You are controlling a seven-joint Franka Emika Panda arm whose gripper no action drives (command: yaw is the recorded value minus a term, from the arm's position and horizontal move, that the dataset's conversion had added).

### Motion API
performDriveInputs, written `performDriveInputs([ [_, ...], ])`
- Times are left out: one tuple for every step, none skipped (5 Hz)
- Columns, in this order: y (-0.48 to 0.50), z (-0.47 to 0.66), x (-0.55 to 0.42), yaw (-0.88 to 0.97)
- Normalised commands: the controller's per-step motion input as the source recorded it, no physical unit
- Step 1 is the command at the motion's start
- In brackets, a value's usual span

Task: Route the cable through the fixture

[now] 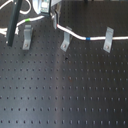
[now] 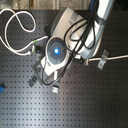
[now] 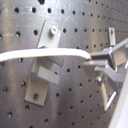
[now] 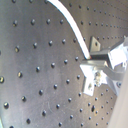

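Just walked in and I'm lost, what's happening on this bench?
A robot arm is threading a white cable through metal clips bolted to a black perforated board. Its claw is shut on the cable beside one clip. In the first exterior view, the cable runs across two of the three clips.

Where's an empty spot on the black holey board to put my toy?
In the first exterior view, the board is bare below the three metal clips. The strip along them is crowded: the cable runs there, with the hand above it.
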Motion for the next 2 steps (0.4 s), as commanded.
performDriveInputs([
  [-0.032,-0.07,0.099,0.0],
  [-0.257,-0.23,0.186,0.08],
])
